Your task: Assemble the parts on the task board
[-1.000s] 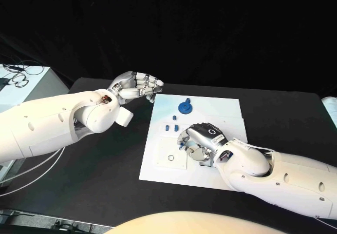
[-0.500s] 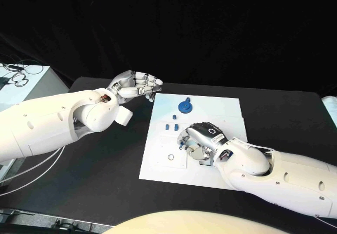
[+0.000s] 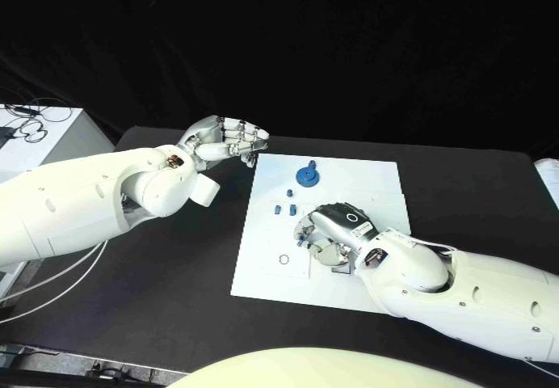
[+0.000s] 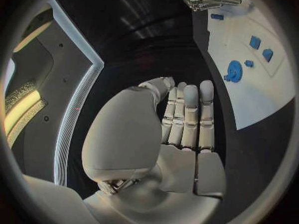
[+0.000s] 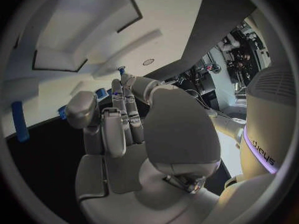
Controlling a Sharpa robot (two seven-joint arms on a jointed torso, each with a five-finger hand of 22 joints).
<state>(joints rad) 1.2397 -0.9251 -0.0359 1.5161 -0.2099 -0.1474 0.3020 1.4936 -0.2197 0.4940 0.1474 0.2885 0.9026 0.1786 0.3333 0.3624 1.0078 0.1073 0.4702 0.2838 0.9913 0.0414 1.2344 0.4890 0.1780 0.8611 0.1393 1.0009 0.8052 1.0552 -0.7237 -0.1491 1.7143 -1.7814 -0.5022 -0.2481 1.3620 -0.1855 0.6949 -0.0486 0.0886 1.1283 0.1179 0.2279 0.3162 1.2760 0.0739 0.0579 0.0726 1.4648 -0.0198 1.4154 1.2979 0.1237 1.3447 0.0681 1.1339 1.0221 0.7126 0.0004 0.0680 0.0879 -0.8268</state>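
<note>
Board [image 3: 350,182] is lying flat in the middle of the black table [image 3: 174,275], a white plate with its long sides running away from the robot. A blue gear [image 3: 308,177] is sitting near the board's far edge, toward its left corner. Just nearer than the gear, small blue pegs [image 3: 282,208] are standing close to the board's left edge. A small ring [image 3: 283,259] is lying in a shallow square recess near the board's near-left corner.

The right hand [image 3: 329,234] is hovering palm down over the middle of the board, just beside the pegs, with its fingers curled down toward the plate. In the right wrist view its fingers [image 5: 122,115] are bending together over the white surface, with blue pieces showing just past the fingertips; whether they are pinching any piece I cannot tell. A blue bar [image 5: 19,120] is also showing at the board's edge in that view.

The left hand [image 3: 227,141] is hovering above the table just off the board's far-left corner, apart from the plate. Its fingers are loosely curled and are holding nothing, as the left wrist view shows [image 4: 187,119]. In that view the gear [image 4: 234,71] and the pegs [image 4: 255,42] are lying on the board beyond the hand.

A pale box [image 3: 41,141] with cables on top is standing beyond the table's far-left corner.
</note>
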